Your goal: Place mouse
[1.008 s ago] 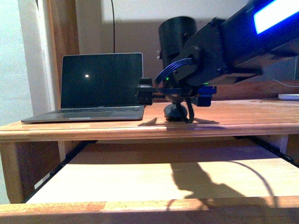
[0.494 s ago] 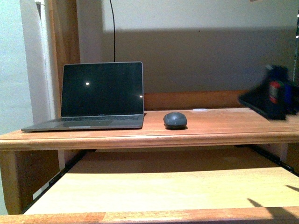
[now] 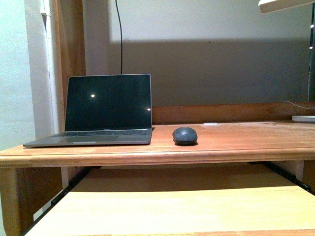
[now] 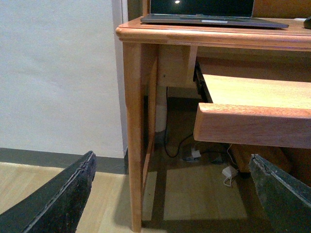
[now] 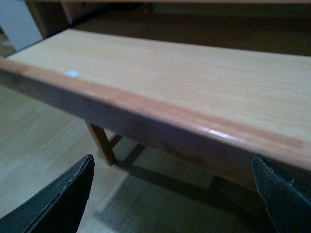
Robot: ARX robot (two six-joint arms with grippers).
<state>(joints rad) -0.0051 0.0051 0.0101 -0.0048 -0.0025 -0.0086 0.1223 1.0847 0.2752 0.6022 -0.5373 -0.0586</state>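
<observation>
I saw a wooden desk [image 3: 236, 142] carrying everything, with a raised wooden strip along its back edge. An open laptop [image 3: 106, 110] sat on its left part, screen dark. The mouse [image 3: 185, 135] lay on the desktop just right of the laptop, apart from it. At the far right edge a pale flat thing [image 3: 304, 118] rested on the desk; I could not tell what. Below the top, a lighter pull-out tray [image 3: 187, 209] stood drawn forward, bare wood showing.

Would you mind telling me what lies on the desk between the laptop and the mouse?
Nothing: in the front view only bare wooden desk separates the laptop from the mouse, which sits apart to its right.
</observation>
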